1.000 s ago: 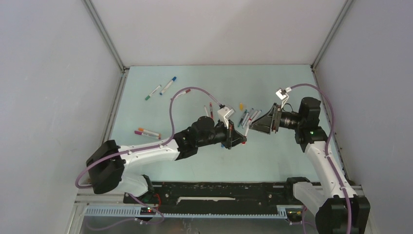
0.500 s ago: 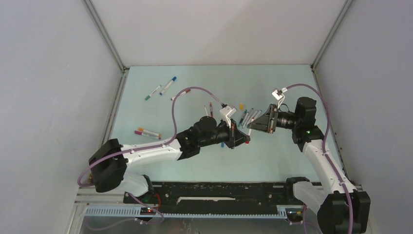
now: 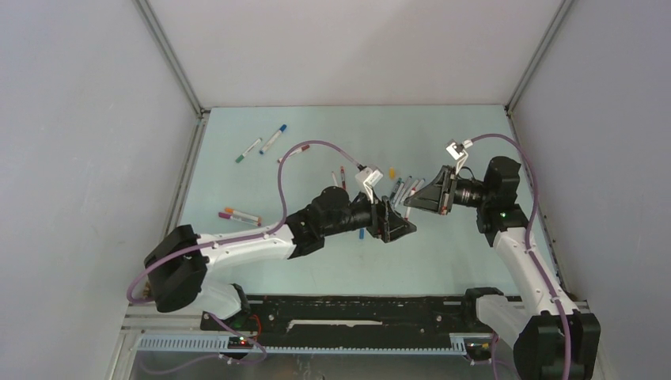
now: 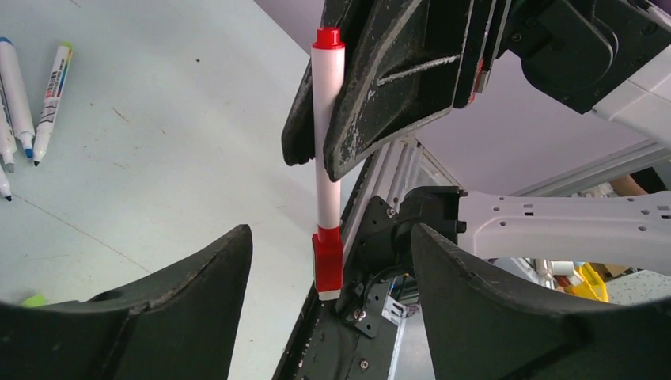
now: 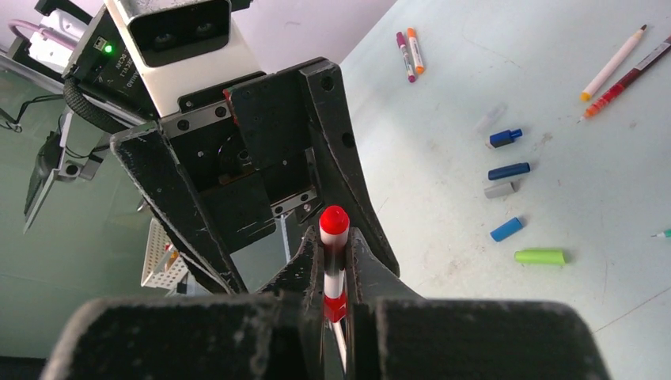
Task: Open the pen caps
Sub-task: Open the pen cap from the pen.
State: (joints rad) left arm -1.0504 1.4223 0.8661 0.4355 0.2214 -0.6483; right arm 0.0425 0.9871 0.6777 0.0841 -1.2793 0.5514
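gripping white pen [image 4: 327, 178] in right claw [image 5: 335, 269], stubby red cap [image 4: 327, 265] on

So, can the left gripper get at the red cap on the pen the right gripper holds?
Probably yes: the left gripper is open, and the red cap of the pen sticks out of the shut right gripper towards that gap.
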